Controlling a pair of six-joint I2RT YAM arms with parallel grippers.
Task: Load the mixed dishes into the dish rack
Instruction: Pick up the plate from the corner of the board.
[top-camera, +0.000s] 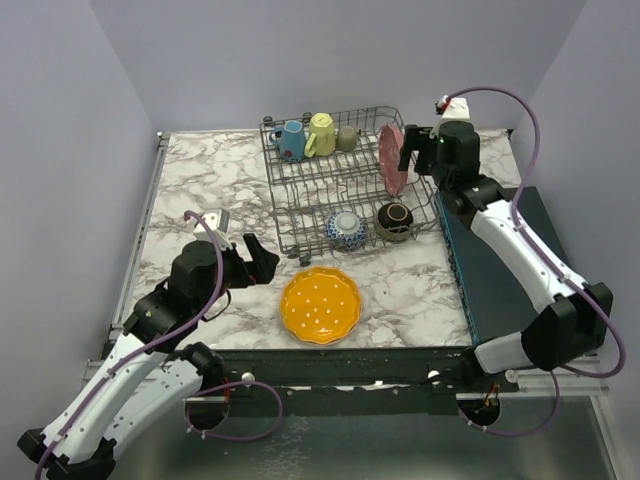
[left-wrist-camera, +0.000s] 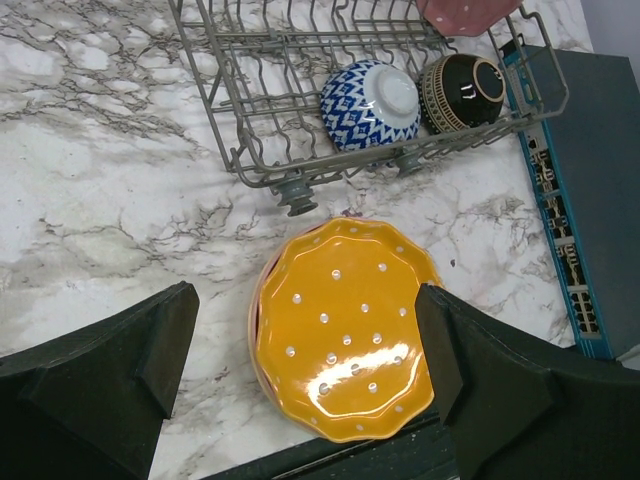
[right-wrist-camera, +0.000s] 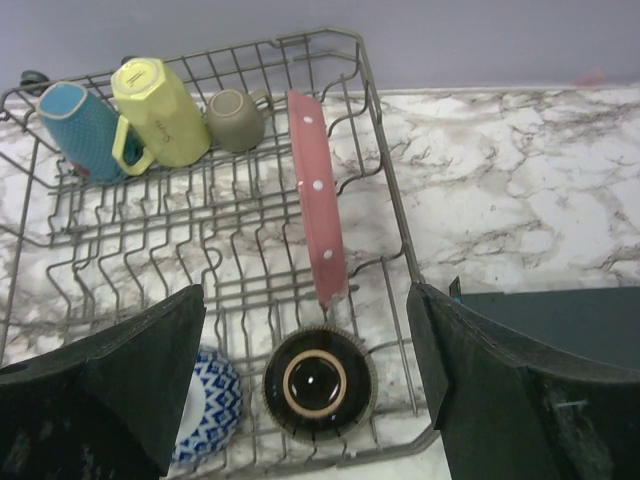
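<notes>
Over at the dish rack (top-camera: 300, 185), the mugs (top-camera: 320, 135), both bowls (top-camera: 347, 228) and the pink plate (top-camera: 392, 158) are already slotted in. The right gripper (top-camera: 408, 150) hangs above that plate, jaws spread wide, holding nothing. The left gripper (top-camera: 255, 262) is wide open and empty too, just beside the orange plate (top-camera: 320, 305), which lies flat on the table (top-camera: 200, 180) in front of the rack. A flat plate on slick marble is the worry imo: the fingers could skid off the scalloped rim, or shove it toward the near edge instead of lifting it.
</notes>
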